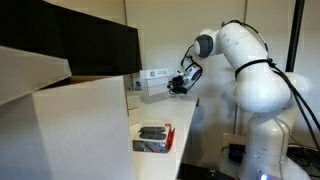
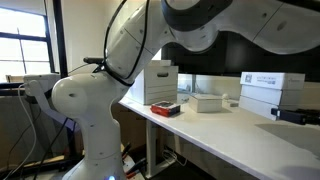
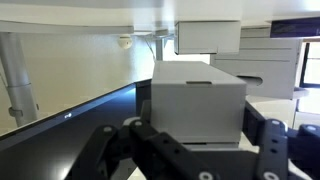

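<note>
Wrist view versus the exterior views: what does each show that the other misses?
Wrist only: the white box head-on, framed by the end effector's fingers, with a grey pole at left. Exterior only: the arm. Both: the white box and the end effector aimed at it.
</note>
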Motion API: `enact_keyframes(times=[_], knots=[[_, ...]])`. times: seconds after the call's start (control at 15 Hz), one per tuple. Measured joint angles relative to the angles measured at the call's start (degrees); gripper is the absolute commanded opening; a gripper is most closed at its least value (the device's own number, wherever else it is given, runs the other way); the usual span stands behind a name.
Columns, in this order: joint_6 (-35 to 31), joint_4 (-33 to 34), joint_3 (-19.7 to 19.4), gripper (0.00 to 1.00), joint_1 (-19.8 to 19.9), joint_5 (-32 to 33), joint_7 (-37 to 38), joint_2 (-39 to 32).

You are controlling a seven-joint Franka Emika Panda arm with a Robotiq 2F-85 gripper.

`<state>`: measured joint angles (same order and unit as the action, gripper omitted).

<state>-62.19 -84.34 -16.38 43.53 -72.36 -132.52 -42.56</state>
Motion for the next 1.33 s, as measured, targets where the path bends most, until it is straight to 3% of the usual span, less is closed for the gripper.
enact_keyframes(times=[1.33], knots=[[4.8,-0.8,1.8,0.58,-0.4,1.2,0.3,3.3]])
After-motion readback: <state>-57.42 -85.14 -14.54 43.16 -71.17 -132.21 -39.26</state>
